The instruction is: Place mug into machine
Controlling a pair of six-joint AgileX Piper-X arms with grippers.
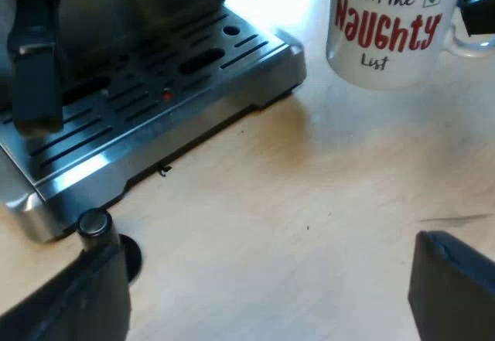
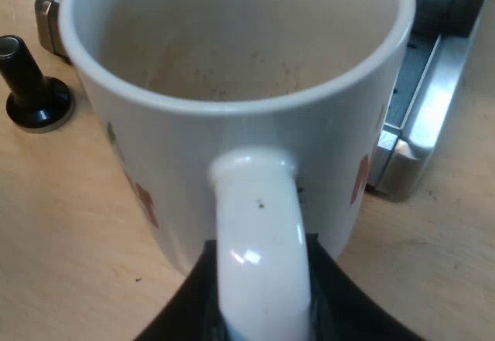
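A white mug (image 1: 384,28) with red "Naughty" lettering is upright on or just above the wooden table, close to one corner of the espresso machine's drip tray (image 1: 155,124). My right gripper (image 2: 263,310) is shut on the mug's handle (image 2: 259,233), and its dark fingers (image 1: 477,2) show at that handle in the left wrist view. The mug (image 2: 232,124) looks empty inside. My left gripper (image 1: 263,302) hangs open low over the bare table before the tray, nothing between its fingers (image 1: 69,302).
A tamper with a black knob (image 1: 94,225) stands at the tray's other corner, close to my left finger; the tamper (image 2: 31,86) sits well away from the mug. A dark handle (image 1: 35,55) hangs over the slotted tray. The tray's metal edge (image 2: 425,109) runs behind the mug.
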